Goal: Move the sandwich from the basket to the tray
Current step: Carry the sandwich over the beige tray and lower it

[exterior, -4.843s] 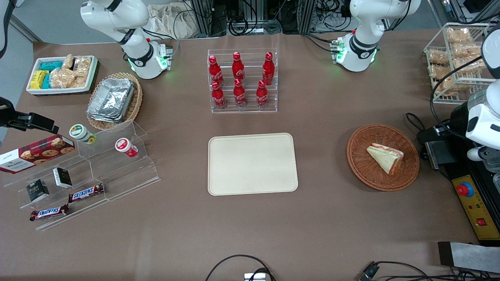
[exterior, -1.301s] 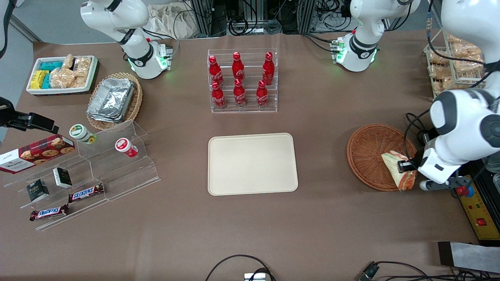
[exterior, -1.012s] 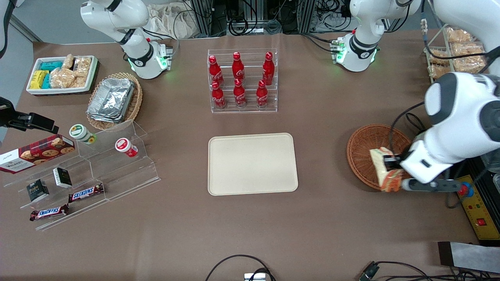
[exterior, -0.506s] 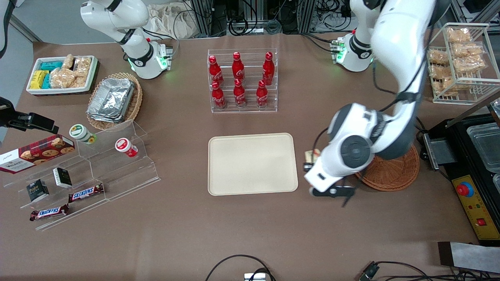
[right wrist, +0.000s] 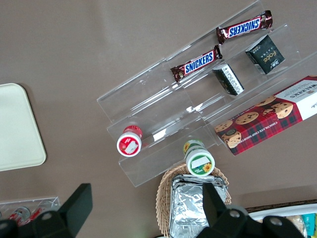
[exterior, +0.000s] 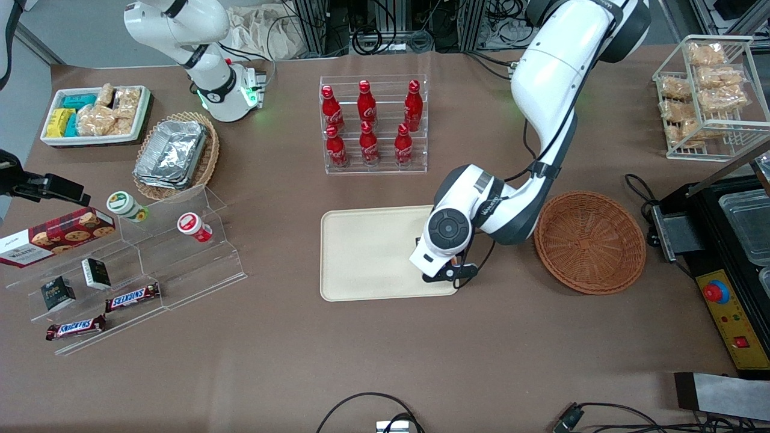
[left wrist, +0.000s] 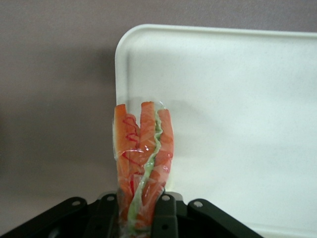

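Our gripper (left wrist: 143,218) hangs over the tray (exterior: 361,252), at its edge nearest the basket (exterior: 589,242). Its jaws pinch the sandwich (left wrist: 142,158) on edge, so we can lower it cleanly.

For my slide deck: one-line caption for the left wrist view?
Gripper shut on the wrapped sandwich, held above a corner of the cream tray.

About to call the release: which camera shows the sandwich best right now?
The left wrist view: the sandwich stands edge-on, pinched in the gripper above the tray near its rim. In the front view the arm's wrist hides it; the right wrist view does not show it.
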`<state>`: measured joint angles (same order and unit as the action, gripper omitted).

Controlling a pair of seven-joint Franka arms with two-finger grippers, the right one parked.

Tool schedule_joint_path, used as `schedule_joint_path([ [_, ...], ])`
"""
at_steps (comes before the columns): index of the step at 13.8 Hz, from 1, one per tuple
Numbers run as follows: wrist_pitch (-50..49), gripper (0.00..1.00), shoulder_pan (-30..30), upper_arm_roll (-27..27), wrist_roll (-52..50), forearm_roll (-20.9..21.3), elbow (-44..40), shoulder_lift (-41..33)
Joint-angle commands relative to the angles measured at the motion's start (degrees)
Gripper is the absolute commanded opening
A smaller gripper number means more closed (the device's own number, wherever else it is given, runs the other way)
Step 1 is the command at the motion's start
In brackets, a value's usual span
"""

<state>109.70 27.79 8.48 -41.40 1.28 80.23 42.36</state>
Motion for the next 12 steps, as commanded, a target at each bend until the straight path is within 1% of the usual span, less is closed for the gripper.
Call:
schedule_joint_path([
  [1, 5.1, 0.0, 1.1, -0.7, -0.5, 0.6, 1.9, 0.3],
  [2, 6.3, 0.05, 1.0, -0.8, -0.5, 0.6, 2.4, 0.6],
  [3, 6.7, 0.31, 1.0, -0.8, 0.0, 0.6, 2.4, 0.7],
  [4, 6.7, 0.91, 0.9, -1.0, 0.4, 0.7, 2.4, 0.7],
  [5, 6.6, 1.0, 0.8, -1.1, 0.6, 1.9, 2.4, 0.6],
  [7, 6.0, 1.0, 0.5, -1.1, 0.6, 4.9, 2.4, 0.0],
  [9, 5.1, 1.0, -0.1, -1.1, 0.6, 5.0, 2.4, -1.8],
  [12, -0.3, 1.0, -0.3, -1.2, 0.4, 5.0, 3.1, -8.1],
])
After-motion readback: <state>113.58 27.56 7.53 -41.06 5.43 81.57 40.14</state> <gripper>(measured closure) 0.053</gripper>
